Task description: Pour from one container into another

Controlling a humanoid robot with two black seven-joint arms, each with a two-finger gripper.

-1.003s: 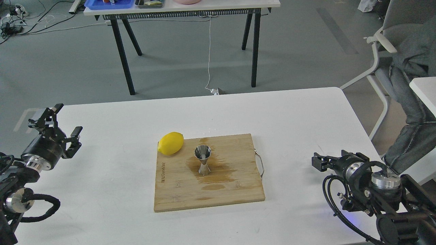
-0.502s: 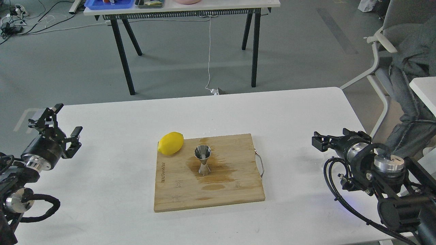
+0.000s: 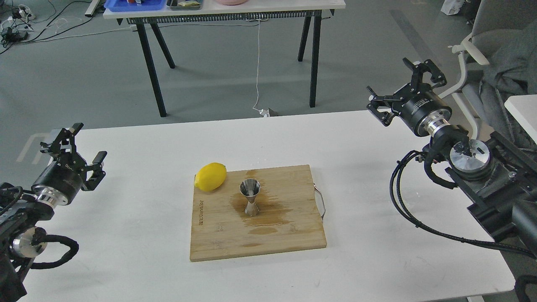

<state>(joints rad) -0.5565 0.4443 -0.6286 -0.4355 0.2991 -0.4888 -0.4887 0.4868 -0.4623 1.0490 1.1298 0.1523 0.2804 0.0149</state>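
In the head view, the left gripper (image 3: 77, 147) is seen raised above the left part of the white desk (image 3: 369, 251), its two fingers spread apart and nothing held between them. The right gripper (image 3: 403, 90) is seen lifted over the far right corner of the desk, its fingers likewise parted and empty. The steel jigger (image 3: 250, 196) is found well to the right of the left gripper and well to the left of and nearer than the right gripper, standing upright on a wooden cutting board (image 3: 293, 239) that is marked by a dark wet stain around the jigger's base. A lemon (image 3: 210, 176) is laid at the board's far left corner, just beside the jigger on the left gripper's side. The clear glass cup cannot be made out.
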